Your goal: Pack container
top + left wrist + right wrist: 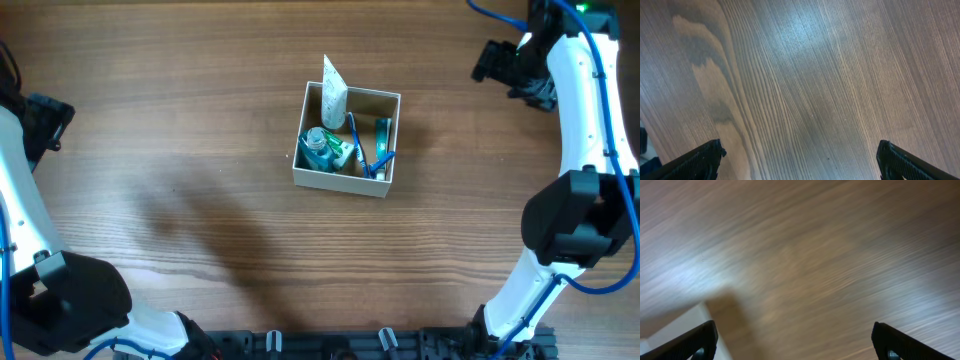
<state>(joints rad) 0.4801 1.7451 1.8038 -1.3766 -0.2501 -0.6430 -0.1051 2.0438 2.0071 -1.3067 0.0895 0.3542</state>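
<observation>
The container (390,180), a small square box with white walls and a tan inside, sits near the middle of the wooden table. It holds a white tube (334,97) standing up at its far left corner, a clear bottle with a teal label (319,147), a blue toothbrush (364,150) and a green item (383,134). My left gripper (799,161) is open and empty at the far left edge, well away from the box. My right gripper (792,341) is open and empty at the far right; its view is blurred.
Bare wood surrounds the box on all sides. The right arm's white links (585,120) run down the right side. The left arm's base (60,300) fills the lower left corner.
</observation>
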